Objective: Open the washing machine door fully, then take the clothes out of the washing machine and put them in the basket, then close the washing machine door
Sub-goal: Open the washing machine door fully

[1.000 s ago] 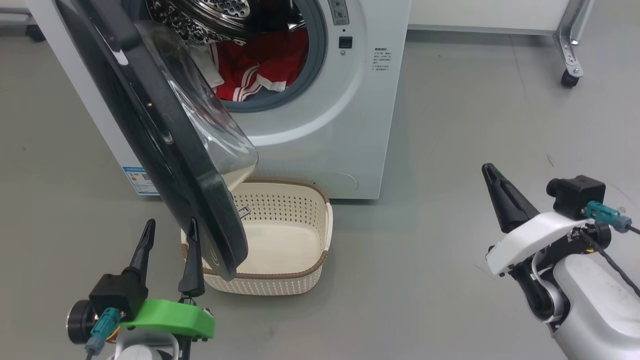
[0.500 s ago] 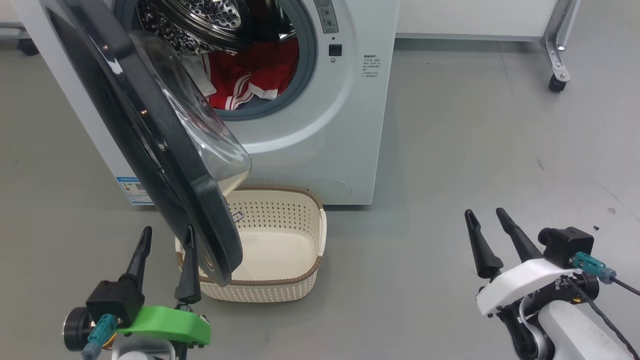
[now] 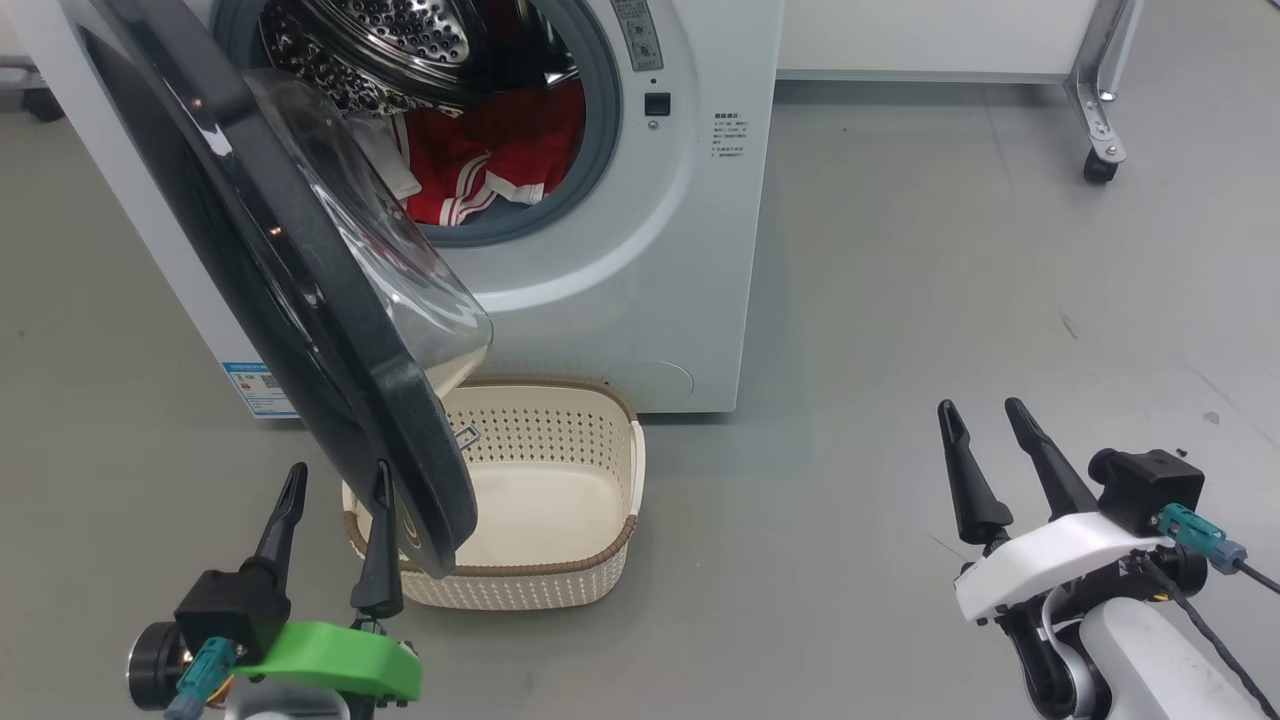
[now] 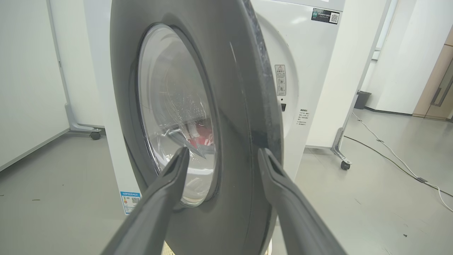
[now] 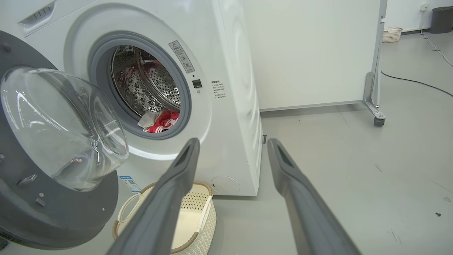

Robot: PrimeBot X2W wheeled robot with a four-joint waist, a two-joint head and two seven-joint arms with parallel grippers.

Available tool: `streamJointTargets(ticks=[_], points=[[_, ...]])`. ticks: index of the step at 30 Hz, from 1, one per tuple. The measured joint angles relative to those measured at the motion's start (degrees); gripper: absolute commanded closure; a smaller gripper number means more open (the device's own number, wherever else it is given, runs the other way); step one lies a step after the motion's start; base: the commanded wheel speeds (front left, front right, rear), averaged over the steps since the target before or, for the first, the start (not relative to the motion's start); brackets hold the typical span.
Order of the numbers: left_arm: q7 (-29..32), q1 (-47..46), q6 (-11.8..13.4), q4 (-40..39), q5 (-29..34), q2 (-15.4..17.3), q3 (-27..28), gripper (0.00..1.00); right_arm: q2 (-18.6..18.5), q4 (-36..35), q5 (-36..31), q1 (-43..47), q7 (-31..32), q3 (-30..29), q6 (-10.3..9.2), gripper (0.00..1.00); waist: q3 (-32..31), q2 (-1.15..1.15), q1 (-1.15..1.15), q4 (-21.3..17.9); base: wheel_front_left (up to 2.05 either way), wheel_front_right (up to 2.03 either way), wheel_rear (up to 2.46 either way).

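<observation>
Red clothes: bunched with white stripe trim at the bottom of the steel drum, upper middle of the head view; in the right wrist view they lie low in the port with a white piece at their left
White washing machine: stands across the top of the head view, grey rubber ring around the round port, small blue label low at its left corner
Washing machine door: swung out on the left, its black rim slanting from upper left down to lower middle, its clear glass bowl bulging toward the port; the lower edge hangs over the basket's left end
Basket: cream, brown rim, on the grey floor just before the machine's base, lower middle; inside bare, left part hidden behind the door
Left gripper: lower left, fingers spread and holding nothing; the inner finger overlaps the door's bottom rim, and whether it touches cannot be told; in its own wrist view the two fingers frame the black rim
Right gripper: lower right, well apart from machine and basket, fingers spread over bare floor, holding nothing
Wheeled metal frame: upper right corner
</observation>
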Motion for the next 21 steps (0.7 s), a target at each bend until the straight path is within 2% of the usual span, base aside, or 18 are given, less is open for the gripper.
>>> streamJointTargets(ticks=[10, 21], points=[[0.0, 0.1, -0.1, 0.0, 0.0, 0.0, 0.1, 0.00, 1.6, -1.3, -2.2, 2.1, 0.0, -2.1, 0.04, 0.00, -0.1, 0.00, 0.00, 0.0, 0.00, 0.00, 0.00], [0.0, 0.4, -0.1, 0.0, 0.0, 0.0, 0.2, 0.00, 2.2, -2.0, -3.5, 3.3, 0.0, -3.7, 0.91, 0.00, 0.3, 0.00, 0.00, 0.1, 0.00, 0.00, 0.00]])
